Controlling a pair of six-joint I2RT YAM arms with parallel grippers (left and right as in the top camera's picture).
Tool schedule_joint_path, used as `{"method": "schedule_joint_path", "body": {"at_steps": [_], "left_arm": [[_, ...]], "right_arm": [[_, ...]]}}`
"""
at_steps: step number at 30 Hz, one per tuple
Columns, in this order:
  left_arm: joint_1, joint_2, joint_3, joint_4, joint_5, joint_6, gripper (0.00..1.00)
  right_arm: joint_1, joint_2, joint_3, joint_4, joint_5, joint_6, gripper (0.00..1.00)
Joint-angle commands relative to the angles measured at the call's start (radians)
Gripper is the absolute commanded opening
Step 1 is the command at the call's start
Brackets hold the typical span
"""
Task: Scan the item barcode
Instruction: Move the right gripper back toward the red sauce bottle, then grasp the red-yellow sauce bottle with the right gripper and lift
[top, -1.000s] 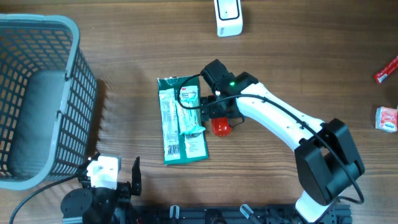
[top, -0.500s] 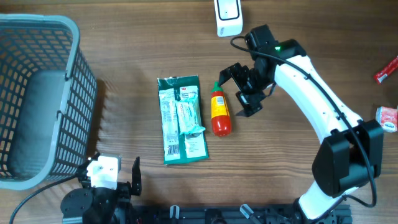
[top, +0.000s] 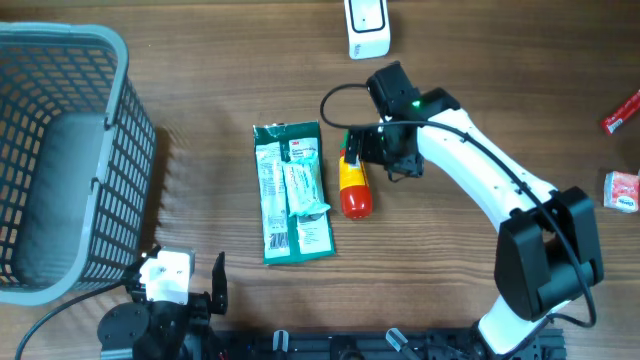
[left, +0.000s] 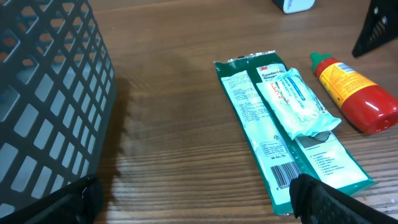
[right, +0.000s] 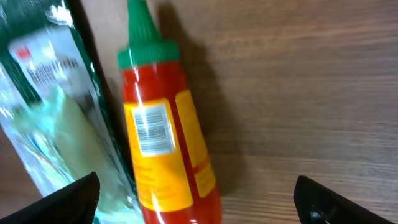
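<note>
While my right end effector (right: 198, 200) hangs wide open over the sauce bottle (right: 163, 143), centre frame, a skewed close could roll it, turning its barcode (right: 153, 129) face-down.

Shining bright and even from above; casting soft shadows beside basket (top: 125, 170) and bottle (right: 165, 155); blurring packet (right: 50, 106) up close.

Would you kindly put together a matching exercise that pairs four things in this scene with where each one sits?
Things:
1. sauce bottle
2. green packet
3. mesh basket
4. white device

Places:
A. at the far edge of the table
B. lying flat between the basket and the bottle
C. on the left side of the table
D. lying just right of the packet, barcode facing up

Pairs: 1-D, 2-B, 3-C, 4-A
</note>
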Motion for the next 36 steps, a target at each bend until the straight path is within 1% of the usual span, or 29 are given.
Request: {"method": "schedule_joint_path", "body": {"at_steps": [1, 3, 5, 8, 10, 11, 12, 14, 19, 21, 23, 25, 28, 30, 32, 36], "left_arm": [[-0.005, -0.007, 0.001, 0.002, 0.012, 0.015, 1.00], [-0.005, -0.007, 0.001, 0.002, 0.012, 0.015, 1.00], [-0.005, -0.007, 0.001, 0.002, 0.012, 0.015, 1.00], [-0.005, -0.007, 0.001, 0.002, 0.012, 0.015, 1.00], [-0.005, -0.007, 0.001, 0.002, 0.012, 0.015, 1.00], [-0.005, -0.007, 0.001, 0.002, 0.012, 0.015, 1.00], [-0.005, -0.007, 0.001, 0.002, 0.012, 0.015, 1.00], [-0.005, -0.007, 0.001, 0.002, 0.012, 0.015, 1.00], [-0.005, -0.007, 0.001, 0.002, 0.012, 0.015, 1.00], [-0.005, -0.007, 0.001, 0.002, 0.012, 0.015, 1.00], [-0.005, -0.007, 0.001, 0.002, 0.012, 0.015, 1.00], [-0.005, -0.007, 0.001, 0.002, 0.012, 0.015, 1.00], [-0.005, -0.007, 0.001, 0.002, 0.012, 0.015, 1.00], [-0.005, -0.007, 0.001, 0.002, 0.012, 0.015, 1.00], [-0.005, -0.007, 0.001, 0.002, 0.012, 0.015, 1.00], [-0.005, -0.007, 0.001, 0.002, 0.012, 0.015, 1.00]], "right_arm": [[0.060, 0.018, -0.044, 0.002, -0.053, -0.111, 1.00], [0.108, 0.018, -0.085, 0.033, -0.048, -0.128, 1.00], [0.151, 0.018, -0.142, 0.090, 0.003, -0.122, 1.00], [0.162, 0.018, -0.206, 0.141, 0.089, -0.049, 1.00], [0.159, 0.018, -0.229, 0.167, 0.138, -0.047, 1.00], [0.159, 0.018, -0.237, 0.178, 0.140, -0.049, 0.98], [0.159, 0.018, -0.245, 0.189, 0.139, -0.049, 0.95], [0.159, 0.018, -0.262, 0.205, 0.139, -0.050, 0.83], [0.159, 0.018, -0.271, 0.211, 0.079, -0.087, 0.58], [0.159, 0.018, -0.271, 0.212, 0.087, -0.088, 0.56], [0.159, 0.018, -0.270, 0.218, 0.107, -0.101, 0.49], [0.156, 0.017, -0.250, 0.214, 0.184, -0.105, 0.47], [0.155, 0.017, -0.149, 0.170, 0.264, -0.220, 0.47], [0.155, 0.017, -0.065, 0.123, 0.302, -0.274, 0.45], [0.155, 0.015, 0.016, 0.078, 0.380, -0.290, 0.43], [0.159, -0.008, 0.053, 0.091, 0.589, -0.312, 0.42]]}}
